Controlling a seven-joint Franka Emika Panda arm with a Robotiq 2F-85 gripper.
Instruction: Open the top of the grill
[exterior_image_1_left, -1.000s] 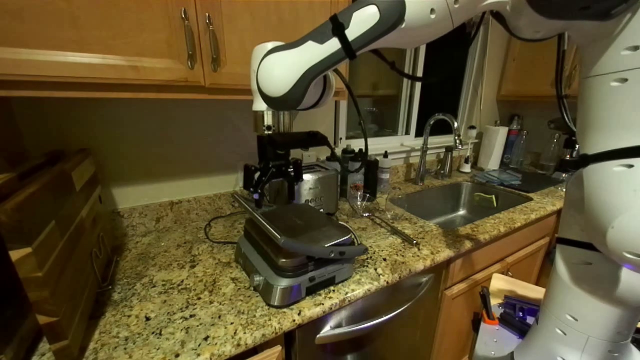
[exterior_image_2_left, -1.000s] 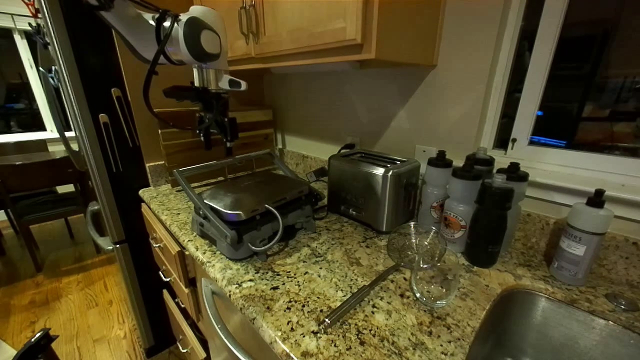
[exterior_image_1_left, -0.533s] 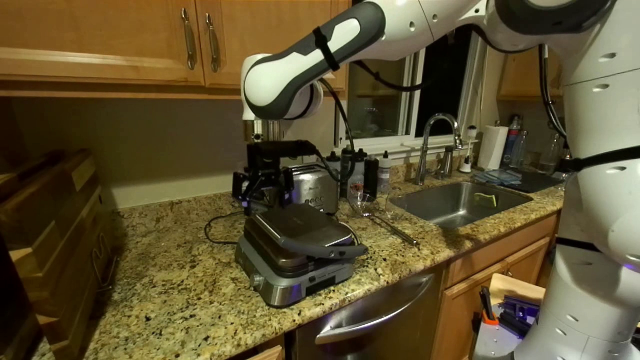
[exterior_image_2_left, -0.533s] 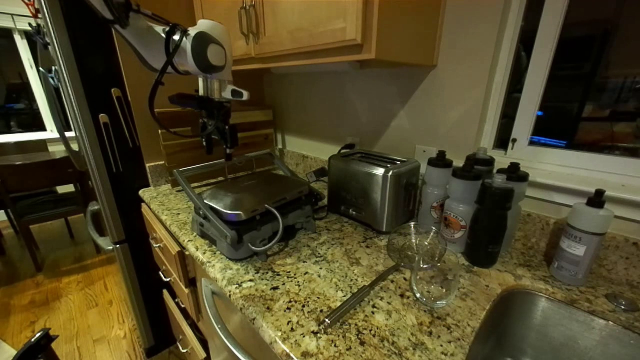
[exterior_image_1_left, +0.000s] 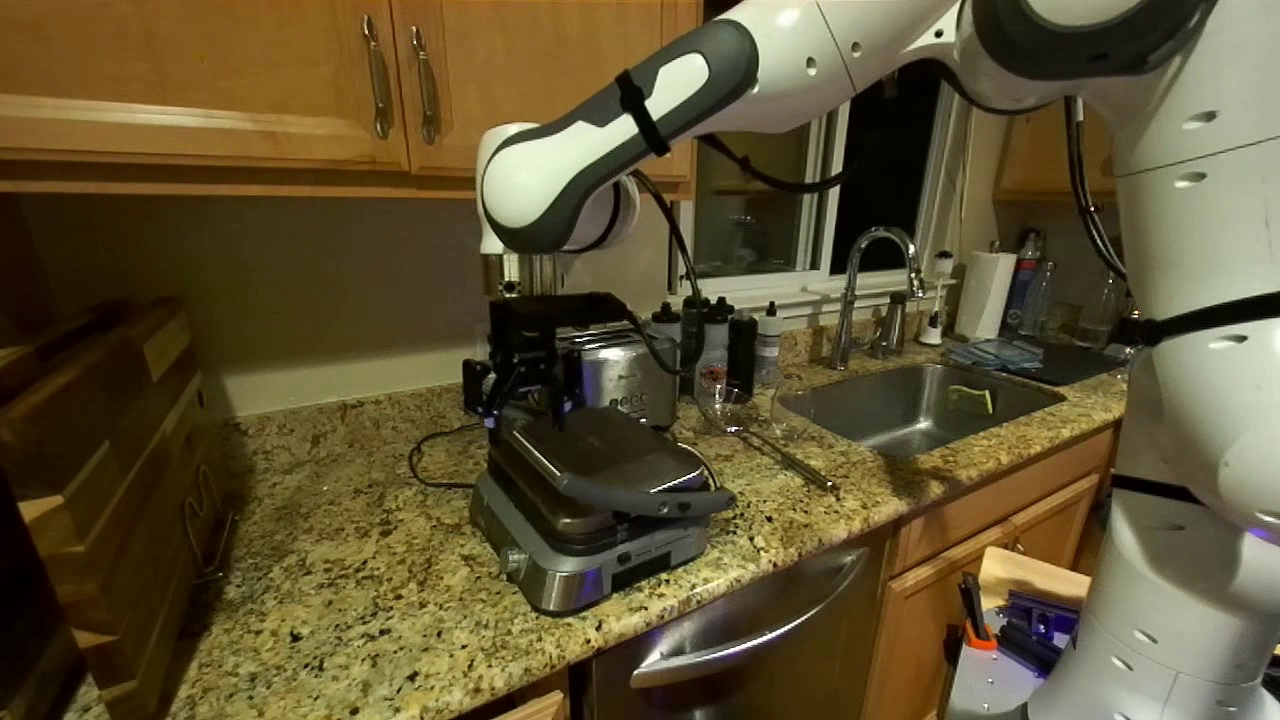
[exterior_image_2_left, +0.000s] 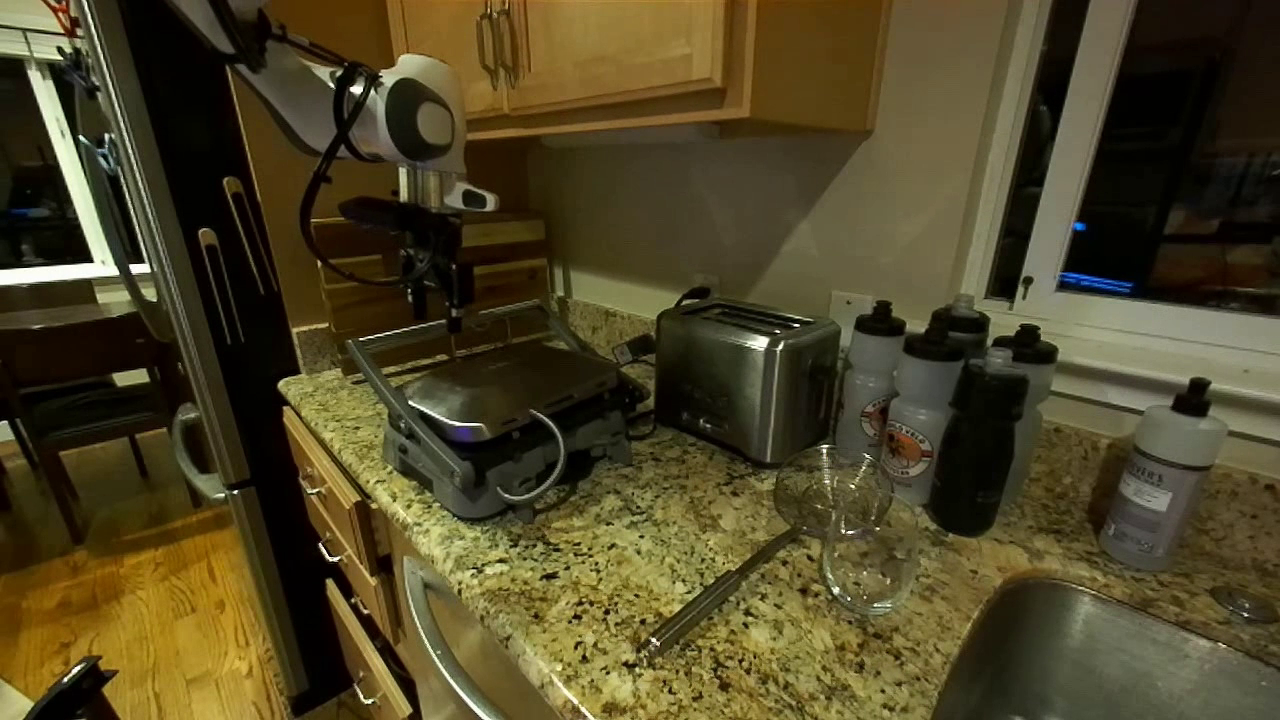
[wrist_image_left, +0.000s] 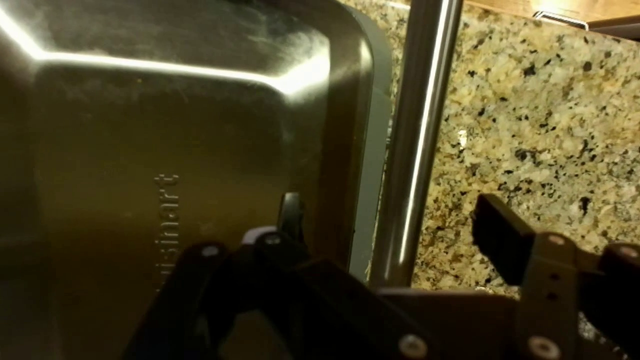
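Just above a grill (exterior_image_1_left: 595, 545) with its top (exterior_image_2_left: 510, 382) closed, hovers with gripper (wrist_image_left: 392, 221) spread wide, empty. Frames the steel handle (wrist_image_left: 421, 125) between fingertips (wrist_image_left: 502, 240) in wrist view.

In an exterior view, the camera faced the wall (exterior_image_1_left: 300, 290) across the counter (exterior_image_1_left: 330, 610), the robot arm (exterior_image_1_left: 1200, 270) close at right; in an exterior view, the camera faced along the counter toward wooden boards (exterior_image_2_left: 500, 265), the sink (exterior_image_2_left: 1110, 650) close at lower right. Both shared the grill (exterior_image_1_left: 600, 495) and toaster (exterior_image_2_left: 745, 380). The wrist camera looked down, near the grill's top (wrist_image_left: 200, 140).
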